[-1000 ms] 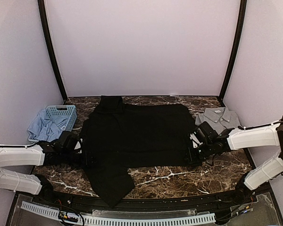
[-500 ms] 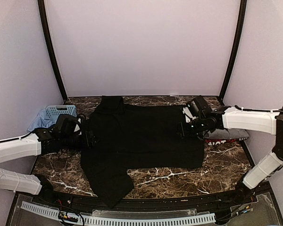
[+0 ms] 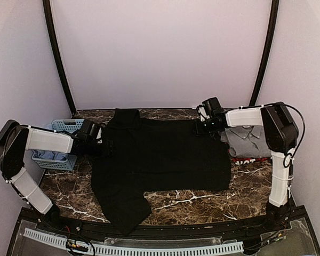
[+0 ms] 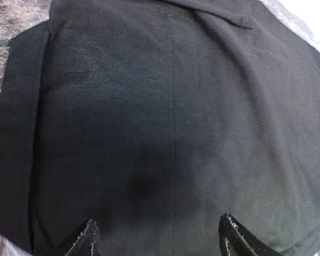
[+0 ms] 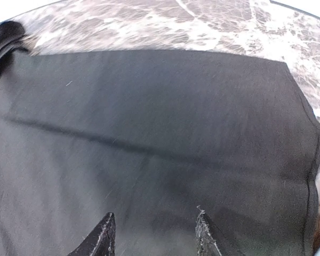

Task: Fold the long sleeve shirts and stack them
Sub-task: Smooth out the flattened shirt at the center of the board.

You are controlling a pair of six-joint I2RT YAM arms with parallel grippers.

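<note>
While it lies flat, big black cloth shirt: spread on the brown marble table, one sleeve near us.
Left gripper: fingers apart, empty, over its left side.
Right gripper: fingers apart, empty, at its far right corner.
Shirt edges: best pinched together, lifted evenly.

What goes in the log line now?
black shirt: spread out | left jaws: open over it | right jaws: open over it

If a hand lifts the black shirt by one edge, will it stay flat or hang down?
Probably it hangs limp: the black shirt lies flat with soft creases. Its sleeve likely trails behind. It seems thin, so rather light.
</note>
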